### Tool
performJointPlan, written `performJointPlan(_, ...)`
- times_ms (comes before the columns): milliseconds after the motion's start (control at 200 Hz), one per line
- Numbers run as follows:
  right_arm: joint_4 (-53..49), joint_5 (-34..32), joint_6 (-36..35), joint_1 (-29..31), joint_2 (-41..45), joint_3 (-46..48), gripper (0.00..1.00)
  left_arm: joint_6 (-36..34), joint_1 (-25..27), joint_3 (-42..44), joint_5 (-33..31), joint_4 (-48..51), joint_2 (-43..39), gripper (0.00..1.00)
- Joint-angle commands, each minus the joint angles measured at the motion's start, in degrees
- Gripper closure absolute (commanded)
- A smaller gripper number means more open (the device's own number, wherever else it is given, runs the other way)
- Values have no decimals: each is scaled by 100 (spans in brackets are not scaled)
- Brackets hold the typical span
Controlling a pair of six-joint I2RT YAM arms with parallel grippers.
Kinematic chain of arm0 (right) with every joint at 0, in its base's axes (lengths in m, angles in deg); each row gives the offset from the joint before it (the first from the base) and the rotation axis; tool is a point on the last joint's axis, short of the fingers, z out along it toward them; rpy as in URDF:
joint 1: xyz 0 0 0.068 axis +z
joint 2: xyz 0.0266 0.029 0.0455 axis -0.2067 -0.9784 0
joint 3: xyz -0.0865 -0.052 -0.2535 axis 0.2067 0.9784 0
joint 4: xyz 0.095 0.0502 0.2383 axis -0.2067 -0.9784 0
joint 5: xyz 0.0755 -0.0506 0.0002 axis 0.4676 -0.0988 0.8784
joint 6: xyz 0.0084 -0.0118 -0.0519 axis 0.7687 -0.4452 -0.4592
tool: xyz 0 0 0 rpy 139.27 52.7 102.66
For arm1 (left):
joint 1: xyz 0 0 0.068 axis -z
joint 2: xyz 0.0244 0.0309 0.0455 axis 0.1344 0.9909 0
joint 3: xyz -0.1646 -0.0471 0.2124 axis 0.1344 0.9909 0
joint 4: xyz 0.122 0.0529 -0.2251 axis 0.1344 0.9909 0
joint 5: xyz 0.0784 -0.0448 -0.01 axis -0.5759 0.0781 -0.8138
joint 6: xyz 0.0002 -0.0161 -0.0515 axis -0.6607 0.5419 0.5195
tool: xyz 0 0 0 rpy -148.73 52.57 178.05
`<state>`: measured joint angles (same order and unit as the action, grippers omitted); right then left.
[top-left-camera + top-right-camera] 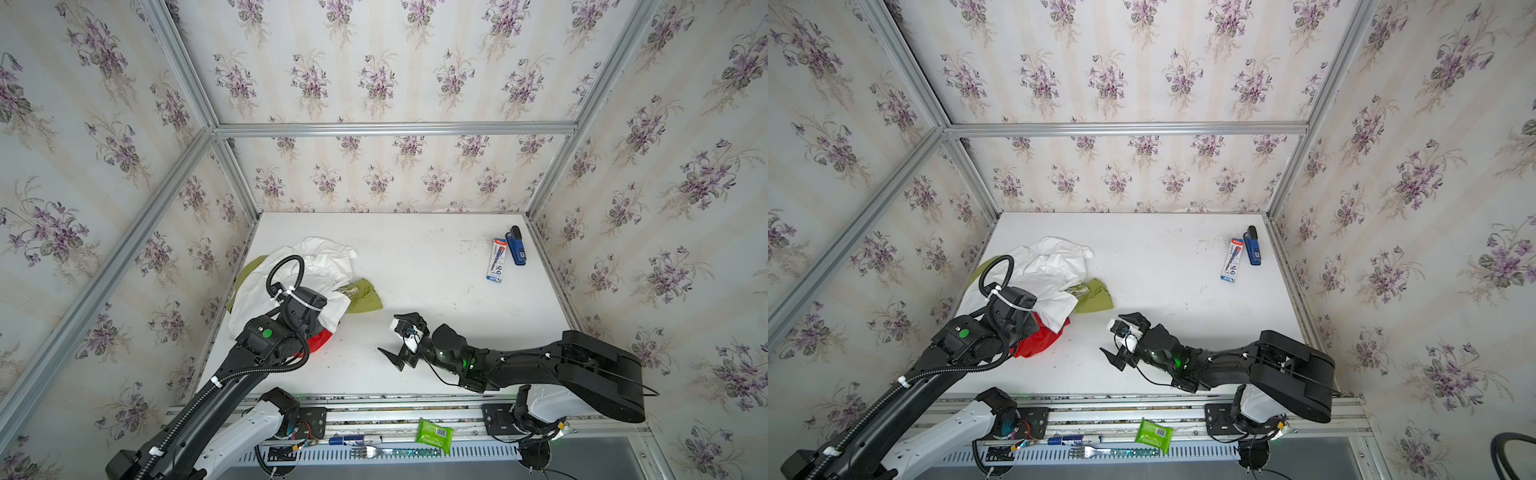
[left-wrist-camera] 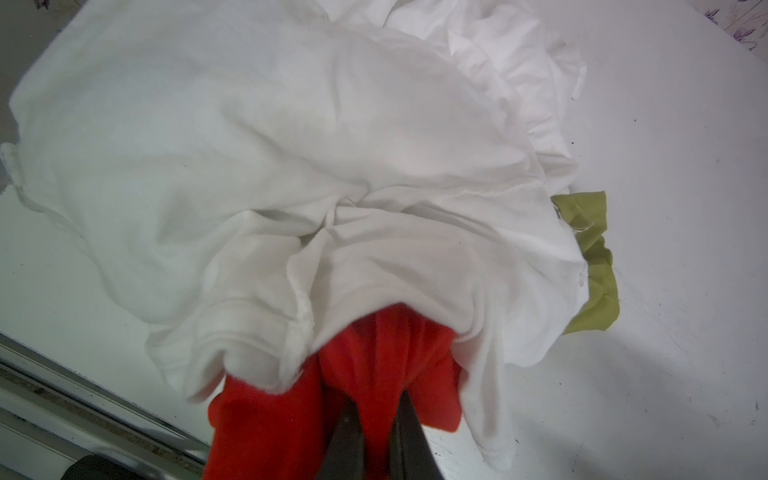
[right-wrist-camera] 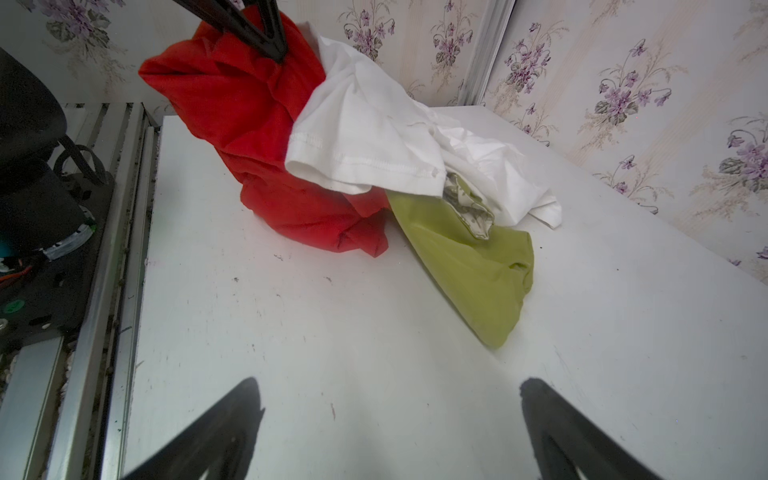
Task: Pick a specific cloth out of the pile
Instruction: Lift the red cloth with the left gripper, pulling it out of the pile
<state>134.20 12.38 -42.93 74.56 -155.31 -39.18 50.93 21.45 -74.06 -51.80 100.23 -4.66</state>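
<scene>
Extracting step, by my read: grip made, red not yet clear of the heap.

Top views: the red cloth point(image 1: 320, 343) point(image 1: 1038, 340) shows at the near edge of the pile point(image 1: 291, 291), partly hidden under my left wrist. The white garment point(image 1: 320, 262) lies over it, and the olive-green cloth point(image 1: 365, 297) sticks out on the right. My right gripper point(image 1: 387, 334) hangs over the bare table point(image 1: 436, 270), near the pile but apart from it, jaws wide, nothing in them.

Left wrist: my left gripper point(image 2: 376, 401) is pinched tight on a red fold. The white hem covers the red just past the tips.

Right wrist: the left gripper point(image 3: 276, 52) has the red's top bunched into a raised peak. Its lower part rests on the table, touching the olive cloth. A white sleeve point(image 3: 365, 137) drapes over the red's far side. My right fingers point(image 3: 232, 411) stand spread over bare table.

Next, as I judge it: draw the red up and toward the near edge until it slips out from under the white. The white may drag along. The right gripper is free to pin it.
</scene>
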Motion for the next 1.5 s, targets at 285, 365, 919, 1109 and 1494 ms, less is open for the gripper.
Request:
performJointPlan(285,-5,161,-222,65,175,-318,0,-678,-505,-567,-373,-8,-92,89)
performJointPlan(365,52,227,-300,71,149,-355,0,-784,-565,-672,-381,-43,-118,89)
performJointPlan(919,1214,1014,-1297,85,-324,-553,5,-1097,-746,-1194,-351,-159,-206,89)
performJointPlan(1109,1297,1129,-1415,95,-437,-675,5,-1178,-763,-1321,-272,-152,-214,89)
performJointPlan(1494,1254,1241,-1624,134,-447,-756,6,-1273,-807,-1571,-172,-148,-338,89)
